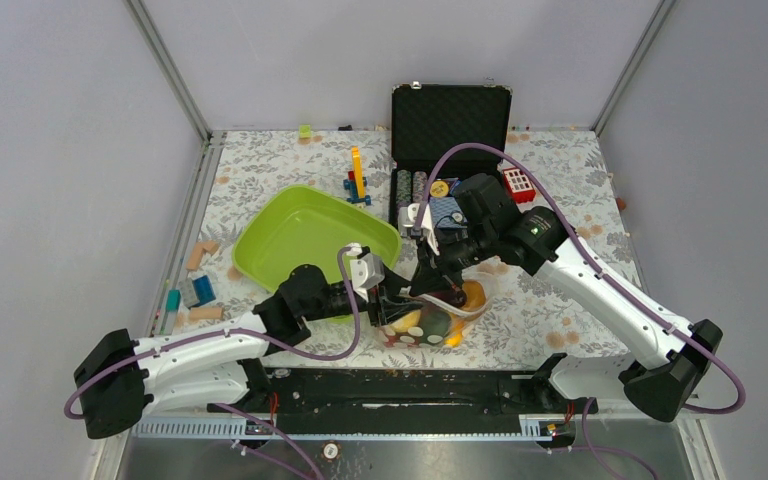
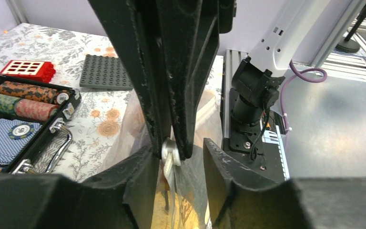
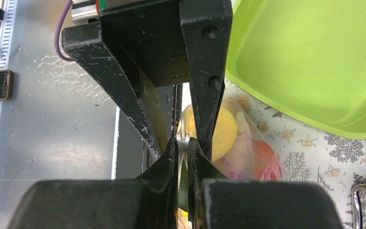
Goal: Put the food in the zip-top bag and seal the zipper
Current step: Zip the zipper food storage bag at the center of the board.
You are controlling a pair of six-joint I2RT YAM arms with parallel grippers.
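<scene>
The zip-top bag (image 1: pixel 467 310) lies at the table's near edge with the food (image 1: pixel 428 326) inside: yellow, orange, red and dark green pieces. My right gripper (image 1: pixel 438 282) is shut on the bag's white zipper slider (image 3: pixel 183 139), which also shows in the left wrist view (image 2: pixel 171 152). My left gripper (image 1: pixel 392 300) is open, its fingers (image 2: pixel 138 176) either side of the bag's top edge, just below the slider. In the right wrist view a yellow piece (image 3: pixel 226 129) and a red piece (image 3: pixel 267 160) show through the plastic (image 3: pixel 248 119). The bag's film (image 2: pixel 128 124) rises between my left fingers.
The lime-green tray (image 1: pixel 310 235) sits just behind and left of the bag. The open black case (image 1: pixel 450 120) with poker chips (image 2: pixel 26 100) stands at the back. A red block (image 1: pixel 518 184), a grey baseplate (image 2: pixel 105 71) and loose blocks (image 1: pixel 195 290) lie around.
</scene>
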